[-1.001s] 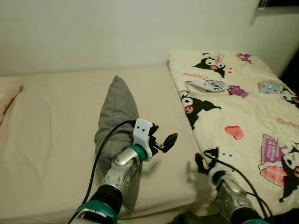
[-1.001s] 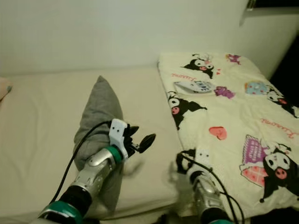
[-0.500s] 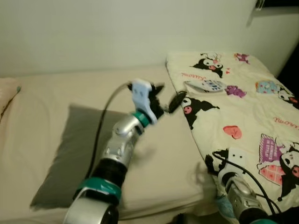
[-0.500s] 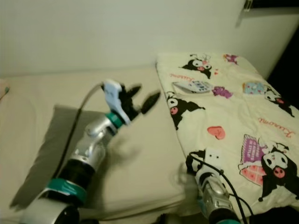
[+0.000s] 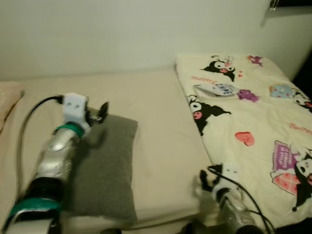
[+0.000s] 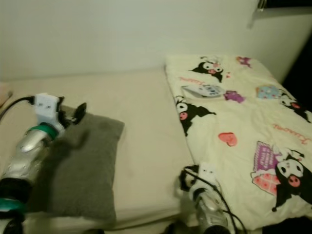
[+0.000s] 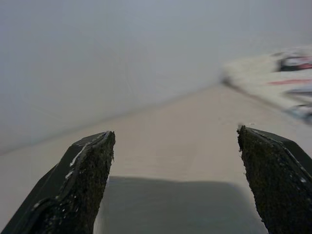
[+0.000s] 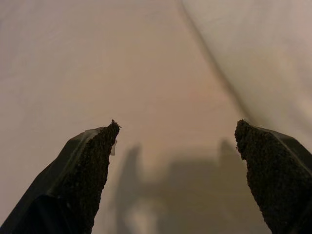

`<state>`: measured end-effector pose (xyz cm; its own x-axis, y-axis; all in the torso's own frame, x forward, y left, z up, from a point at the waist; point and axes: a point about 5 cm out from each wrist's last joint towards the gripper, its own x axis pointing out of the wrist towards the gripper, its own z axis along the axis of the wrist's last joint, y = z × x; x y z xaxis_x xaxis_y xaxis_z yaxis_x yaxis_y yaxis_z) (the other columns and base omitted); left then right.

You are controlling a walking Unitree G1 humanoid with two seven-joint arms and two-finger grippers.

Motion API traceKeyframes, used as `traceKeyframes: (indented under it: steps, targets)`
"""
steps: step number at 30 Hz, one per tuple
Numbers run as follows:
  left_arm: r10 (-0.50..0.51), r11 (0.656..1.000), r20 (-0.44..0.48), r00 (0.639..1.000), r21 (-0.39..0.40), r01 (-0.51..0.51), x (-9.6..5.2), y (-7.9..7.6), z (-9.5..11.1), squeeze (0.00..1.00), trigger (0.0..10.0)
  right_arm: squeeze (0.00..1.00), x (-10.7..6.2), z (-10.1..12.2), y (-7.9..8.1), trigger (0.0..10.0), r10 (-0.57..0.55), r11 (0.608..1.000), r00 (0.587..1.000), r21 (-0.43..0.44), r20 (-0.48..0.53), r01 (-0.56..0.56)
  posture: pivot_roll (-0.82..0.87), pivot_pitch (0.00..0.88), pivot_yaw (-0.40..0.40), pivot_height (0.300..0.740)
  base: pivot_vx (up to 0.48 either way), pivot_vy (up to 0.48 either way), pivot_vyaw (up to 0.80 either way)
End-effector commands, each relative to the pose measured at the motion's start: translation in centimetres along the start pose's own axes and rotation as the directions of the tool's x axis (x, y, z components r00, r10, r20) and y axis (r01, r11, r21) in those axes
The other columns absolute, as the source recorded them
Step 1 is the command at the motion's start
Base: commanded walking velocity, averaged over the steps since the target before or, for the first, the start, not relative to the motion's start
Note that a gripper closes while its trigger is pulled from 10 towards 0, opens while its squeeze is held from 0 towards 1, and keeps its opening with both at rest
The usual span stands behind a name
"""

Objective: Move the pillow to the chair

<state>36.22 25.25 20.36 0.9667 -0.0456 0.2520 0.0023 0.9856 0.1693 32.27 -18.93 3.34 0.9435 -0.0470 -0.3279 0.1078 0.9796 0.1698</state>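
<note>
The grey pillow [image 5: 105,168] lies flat on the beige bed [image 5: 161,141], close to its front edge. My left gripper [image 5: 99,113] hovers open over the pillow's far edge, with nothing between its fingers. In the left wrist view the two black fingertips [image 7: 83,180] stand wide apart and the grey pillow [image 7: 175,204] lies just below them. My right gripper [image 5: 210,176] is low at the bed's front edge, beside the patterned blanket, open and empty. Its fingertips [image 8: 83,170] frame bare sheet.
A cream blanket [image 5: 253,112] printed with cartoon characters covers the bed's right part. A pale pink pillow [image 5: 7,97] sits at the far left. A plain wall [image 5: 122,34] runs behind the bed. Bare sheet lies between the grey pillow and the blanket.
The pillow has gone from standing on edge to lying flat. My left arm swung up over the bed's middle, then left over the pillow's far edge. The right gripper stayed low.
</note>
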Motion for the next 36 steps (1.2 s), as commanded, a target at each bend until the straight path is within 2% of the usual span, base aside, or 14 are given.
traceKeyframes:
  steps: [1,3,10,13,14,16,17,19,23,25,28,29,30,36]
  targets:
    - [0.113,0.994,-0.033,0.993,0.009,-0.113,-1.7,2.4,-1.3,0.00,10.0,0.00,-0.3,-1.0,0.4,10.0,0.006,1.000,1.000,-0.004,-0.026,-0.006,0.05,0.024,0.129,0.617,0.000,0.000,0.00]
    - [0.168,0.986,-0.051,0.984,0.014,-0.168,-2.8,3.5,-2.0,0.00,10.0,0.00,-0.3,-1.3,0.9,10.0,0.018,1.000,0.999,0.000,-0.031,-0.018,0.05,0.022,0.128,0.617,0.000,0.000,0.00]
    - [0.255,0.966,-0.092,0.963,0.061,-0.250,-4.2,5.3,-3.0,0.00,10.0,0.00,-0.3,-1.5,1.6,10.0,0.033,0.999,0.999,0.001,-0.036,-0.033,0.05,0.024,0.130,0.617,0.000,0.000,0.00]
    - [0.377,0.924,-0.113,0.919,0.113,-0.366,-5.4,7.4,-3.5,0.00,10.0,0.00,-0.4,-1.6,1.9,10.0,0.037,0.999,0.999,0.003,-0.035,-0.037,0.05,0.027,0.129,0.617,0.000,0.000,0.00]
    - [0.377,0.924,-0.113,0.919,0.113,-0.366,-5.4,7.4,-3.5,0.00,10.0,0.00,-0.4,-1.6,1.9,10.0,0.037,0.999,0.999,0.003,-0.035,-0.037,0.05,0.027,0.129,0.617,0.000,0.000,0.00]
    - [0.457,0.887,-0.173,0.873,0.164,-0.432,-7.1,9.0,-4.9,0.00,10.0,0.00,-0.4,-1.6,1.8,10.0,0.033,0.999,0.999,0.002,-0.033,-0.033,0.05,0.030,0.122,0.617,0.000,0.000,0.00]
    - [0.457,0.887,-0.173,0.873,0.164,-0.432,-7.1,9.0,-4.9,0.00,10.0,0.00,-0.4,-1.6,1.8,10.0,0.033,0.999,0.999,0.002,-0.033,-0.033,0.05,0.030,0.122,0.617,0.000,0.000,0.00]
    - [0.485,0.874,-0.276,0.830,0.182,-0.450,-9.1,9.5,-7.0,0.00,10.0,0.00,-0.4,-1.3,1.2,10.0,0.018,1.000,1.000,0.001,-0.018,-0.018,0.04,0.034,0.119,0.617,0.000,0.000,0.00]
    - [0.489,0.872,-0.360,0.795,0.165,-0.461,-10.9,9.4,-9.0,0.00,10.0,0.00,-0.2,-0.6,0.6,10.0,0.009,1.000,1.000,-0.004,-0.001,-0.009,0.01,0.046,0.080,0.617,0.000,0.000,0.00]
    - [0.445,0.886,-0.414,0.794,0.073,-0.458,-11.5,8.5,-10.3,0.00,10.0,0.00,-0.2,-0.3,0.3,10.0,0.014,1.000,1.000,-0.018,0.005,-0.014,0.01,0.050,0.070,0.617,0.000,0.000,0.00]
    - [0.382,0.903,-0.463,0.800,0.004,-0.429,-11.6,7.1,-11.5,0.00,10.0,0.00,-0.1,-0.1,0.2,10.0,0.024,0.999,1.000,-0.039,0.004,-0.024,0.00,0.063,0.045,0.617,0.000,0.000,0.00]
    - [0.382,0.903,-0.463,0.800,0.004,-0.429,-11.6,7.1,-11.5,0.00,10.0,0.00,-0.1,-0.1,0.2,10.0,0.024,0.999,1.000,-0.039,0.004,-0.024,0.00,0.063,0.045,0.617,0.000,0.000,0.00]
    - [0.341,0.917,-0.504,0.794,-0.007,-0.398,-11.8,5.9,-12.4,0.00,10.0,0.00,0.0,0.3,0.0,10.0,0.030,0.998,1.000,-0.054,0.008,-0.030,-0.03,0.076,0.041,0.617,0.000,0.000,0.00]
    - [0.361,0.900,-0.558,0.747,-0.002,-0.436,-12.0,5.5,-13.4,0.00,10.0,0.00,-0.1,0.7,-0.5,10.0,0.038,0.996,0.999,-0.082,0.015,-0.036,-0.06,0.109,0.022,0.617,0.000,0.000,0.00]
